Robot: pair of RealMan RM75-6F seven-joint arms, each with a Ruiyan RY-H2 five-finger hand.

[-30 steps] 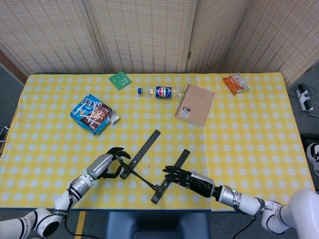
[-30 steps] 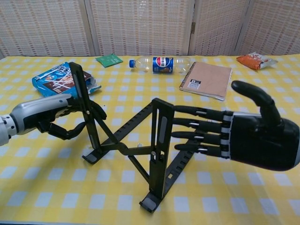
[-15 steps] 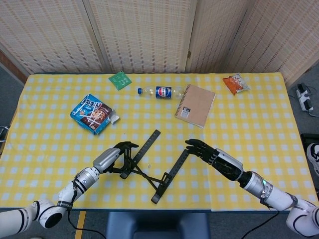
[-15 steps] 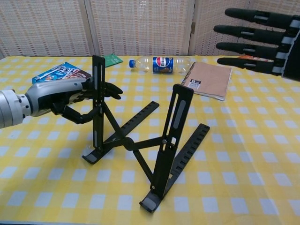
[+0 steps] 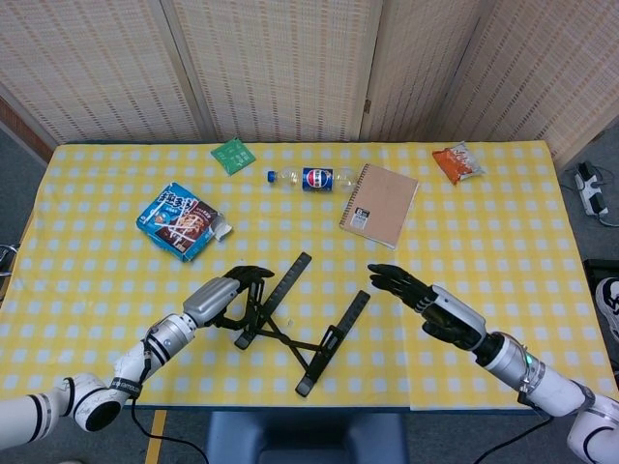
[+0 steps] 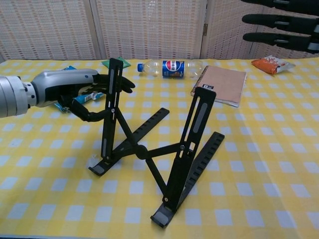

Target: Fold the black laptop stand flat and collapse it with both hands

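The black laptop stand [image 5: 334, 341] stands unfolded on the yellow checked table [image 5: 503, 261], near the front edge. In the chest view its two slotted uprights [image 6: 192, 139] rise steeply from the ribbed base bars, joined by crossed links. My left hand [image 5: 227, 293] grips the left upright, fingers curled round its upper part [image 6: 75, 92]. My right hand [image 5: 426, 300] hovers open to the right of the stand, fingers spread and touching nothing. The chest view shows only its fingers [image 6: 284, 21] at the top right.
Behind the stand lie a blue snack box [image 5: 181, 220], a green packet [image 5: 232, 155], a Pepsi bottle [image 5: 311, 179], a brown notebook [image 5: 379, 204] and an orange snack bag [image 5: 457, 162]. The table's front edge runs just below the stand.
My right hand has left the right upright and risen up and to the right. My left hand has kept its grip and swung the left upright further right and more erect.
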